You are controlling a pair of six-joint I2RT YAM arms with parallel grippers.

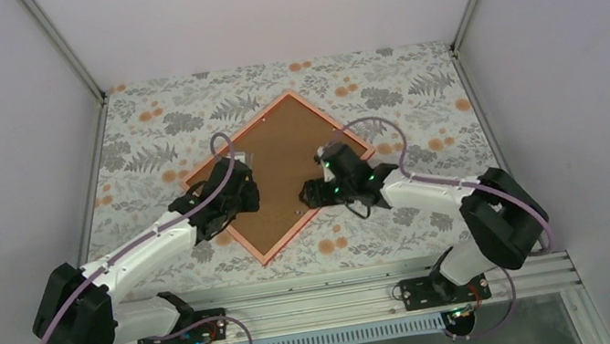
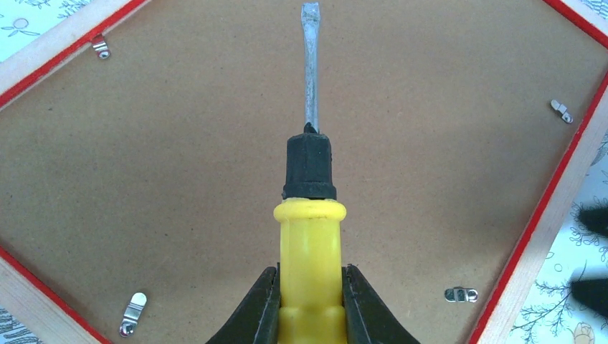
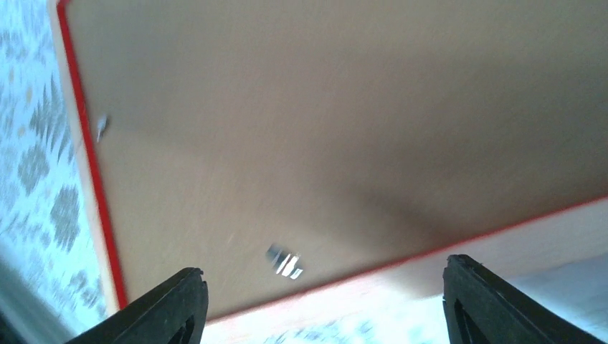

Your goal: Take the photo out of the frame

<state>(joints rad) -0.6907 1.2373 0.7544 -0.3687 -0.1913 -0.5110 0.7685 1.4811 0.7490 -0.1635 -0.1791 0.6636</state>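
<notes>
- The large thin red rectangular picture frame (image 1: 277,163) is laid face down on the floral-patterned tablecloth (image 1: 180,108), mid-table, turned so one corner points at the arms.
- Only its back is shown: a brown fibreboard panel inside an orange-red rim.
- Small silver metal retaining clips (image 2: 461,294) are seen near the rim in the left wrist view, four in all, lying flat on the board.
- The left gripper (image 2: 310,276) is clenched on the yellow plastic-handled flat-blade screwdriver (image 2: 310,236), with the fingers pressed against both sides of the handle.
- The screwdriver's black collar and bare steel blade are pointed away from the wrist, across the middle of the board towards the far corner. Contact between blade tip and board cannot be told.
- In the top view the left gripper is placed above the frame's left corner area.
- The right gripper (image 3: 324,269) is spread wide, with nothing between its fingers.
- It is held low at the frame's near right edge; the rim and one blurred clip are seen between its black fingertips (image 3: 179,308).
- The two grippers are kept apart, with the centre of the board between them.
</notes>
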